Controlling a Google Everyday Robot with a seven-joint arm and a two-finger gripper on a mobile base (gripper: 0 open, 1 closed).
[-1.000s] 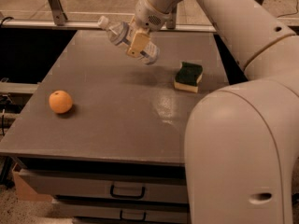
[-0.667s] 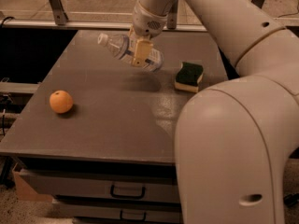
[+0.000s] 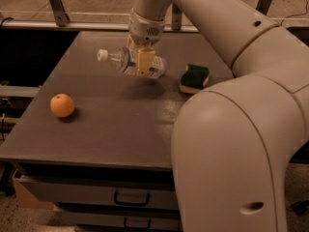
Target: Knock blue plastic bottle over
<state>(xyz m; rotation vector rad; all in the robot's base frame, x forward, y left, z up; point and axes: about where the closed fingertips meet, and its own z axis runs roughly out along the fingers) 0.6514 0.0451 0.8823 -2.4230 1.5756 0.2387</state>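
Blue plastic bottle [image 3: 123,62], white cap [image 3: 102,55] pointing left, lying sideways in the jaws, above the table [image 3: 120,124]

cream-yellow tool [image 3: 143,63] over the grey table [image 3: 120,127] is releasing the bluish, white-capped bottle [image 3: 120,61]; orange fruit [image 3: 63,105], green-and-yellow sponge [image 3: 195,78].

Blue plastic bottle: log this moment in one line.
blue plastic bottle: horizontal, off the table, cap image-left | gripper: opening to release it, over table rear | orange: front-left | sponge: right
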